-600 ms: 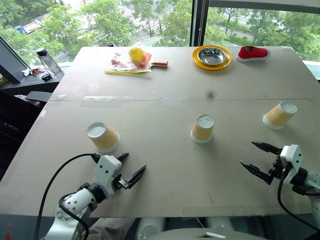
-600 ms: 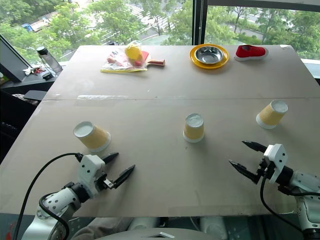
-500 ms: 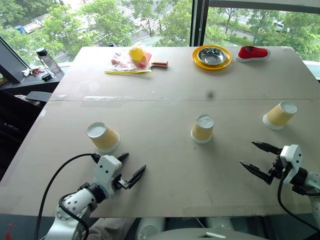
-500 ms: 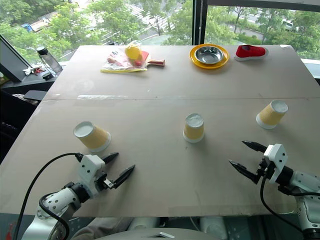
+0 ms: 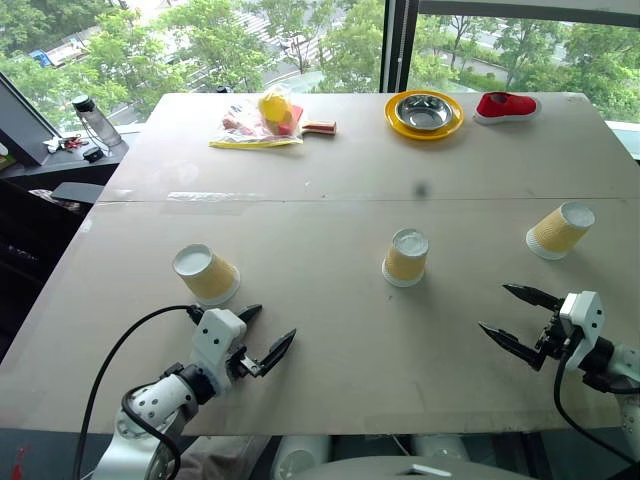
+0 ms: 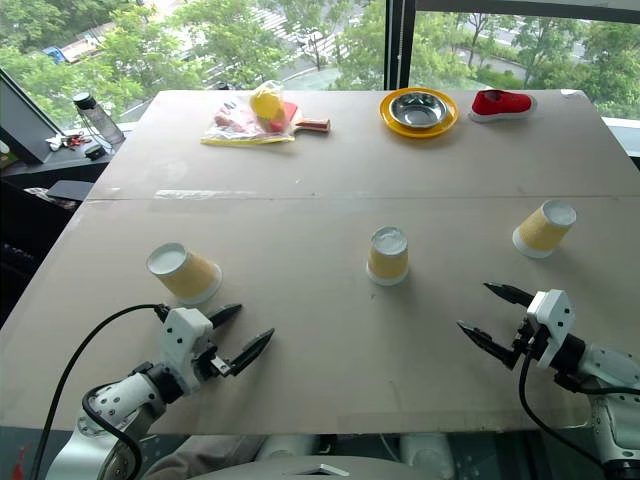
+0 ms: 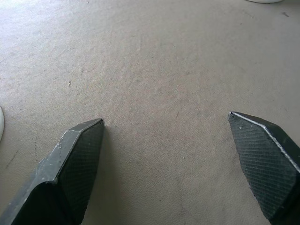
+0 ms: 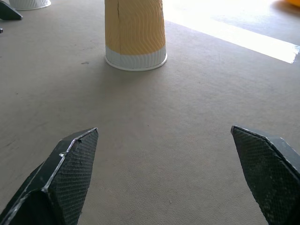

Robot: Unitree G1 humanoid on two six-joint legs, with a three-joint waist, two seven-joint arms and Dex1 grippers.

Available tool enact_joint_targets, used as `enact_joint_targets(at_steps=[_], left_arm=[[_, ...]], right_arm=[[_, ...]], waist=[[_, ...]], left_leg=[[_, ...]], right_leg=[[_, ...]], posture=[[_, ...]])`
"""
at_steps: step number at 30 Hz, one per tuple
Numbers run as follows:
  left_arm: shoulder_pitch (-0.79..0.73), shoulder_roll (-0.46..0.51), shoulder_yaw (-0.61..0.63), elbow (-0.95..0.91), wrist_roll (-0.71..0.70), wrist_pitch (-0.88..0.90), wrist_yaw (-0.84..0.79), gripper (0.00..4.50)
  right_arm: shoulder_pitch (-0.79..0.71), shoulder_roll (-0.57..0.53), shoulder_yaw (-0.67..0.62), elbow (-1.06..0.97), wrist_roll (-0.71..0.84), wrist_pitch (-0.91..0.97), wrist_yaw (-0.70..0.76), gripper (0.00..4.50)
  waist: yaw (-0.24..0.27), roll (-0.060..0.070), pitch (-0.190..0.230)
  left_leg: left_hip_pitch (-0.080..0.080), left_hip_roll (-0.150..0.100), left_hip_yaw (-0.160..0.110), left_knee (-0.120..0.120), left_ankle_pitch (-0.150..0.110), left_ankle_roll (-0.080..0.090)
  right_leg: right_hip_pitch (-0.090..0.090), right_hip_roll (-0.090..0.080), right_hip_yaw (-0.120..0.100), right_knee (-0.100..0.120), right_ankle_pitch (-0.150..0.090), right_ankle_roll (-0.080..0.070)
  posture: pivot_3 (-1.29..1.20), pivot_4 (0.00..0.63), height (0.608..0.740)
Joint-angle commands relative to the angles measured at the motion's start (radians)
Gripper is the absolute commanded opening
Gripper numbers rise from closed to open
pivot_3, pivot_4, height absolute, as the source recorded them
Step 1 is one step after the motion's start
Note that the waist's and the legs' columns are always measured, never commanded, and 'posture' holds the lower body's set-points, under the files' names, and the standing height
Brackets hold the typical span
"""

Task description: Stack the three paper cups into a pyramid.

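Observation:
Three yellow-orange paper cups stand upside down and apart on the tan table (image 5: 330, 180): the left cup (image 5: 206, 274), the middle cup (image 5: 405, 257) and the right cup (image 5: 559, 230). None rests on another. My left gripper (image 5: 275, 322) hovers open and empty just in front of the left cup, pointing toward the table's middle. Near the front right edge, my right gripper (image 5: 493, 307) is open and empty, aimed at the middle cup (image 8: 135, 33), which stands well ahead of its fingers.
At the far side lie a yellow-rimmed metal bowl (image 5: 424, 112), a red shoe-like object (image 5: 506, 106) and a plastic bag holding a yellow item (image 5: 262, 120). A bottle (image 5: 95, 120) stands on a ledge off the table's left.

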Motion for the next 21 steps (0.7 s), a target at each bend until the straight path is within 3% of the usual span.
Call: enact_joint_targets(at_steps=[1, 10, 21], left_arm=[[0.008, 0.001, -0.011, -0.023, -0.007, 0.005, -0.009, 4.37], [-0.004, 0.010, -0.003, -0.037, -0.022, -0.002, -0.025, 4.37], [-0.175, 0.162, 0.041, -0.216, -0.307, 0.191, -0.198, 4.37]], right_arm=[[-0.010, 0.000, -0.006, -0.007, 0.006, -0.017, 0.006, 4.50], [-0.039, 0.011, 0.017, -0.024, 0.006, -0.007, 0.004, 4.50], [-0.256, 0.146, 0.203, -0.205, -0.047, 0.226, -0.241, 4.50]], waist=[[0.000, 0.000, 0.000], [0.000, 0.000, 0.000], [-0.003, -0.003, 0.003]], left_leg=[[0.000, 0.000, 0.000, 0.000, 0.000, 0.000], [0.000, 0.000, 0.000, 0.000, 0.000, 0.000], [-0.001, 0.000, -0.001, -0.001, 0.000, 0.000]], right_leg=[[0.000, 0.000, 0.000, 0.000, 0.000, 0.000], [0.000, 0.000, 0.000, 0.000, 0.000, 0.000], [-0.002, 0.000, -0.001, -0.001, 0.000, 0.000]], posture=[[0.00, 0.150, 0.740], [0.00, 0.150, 0.740], [0.00, 0.150, 0.740]])
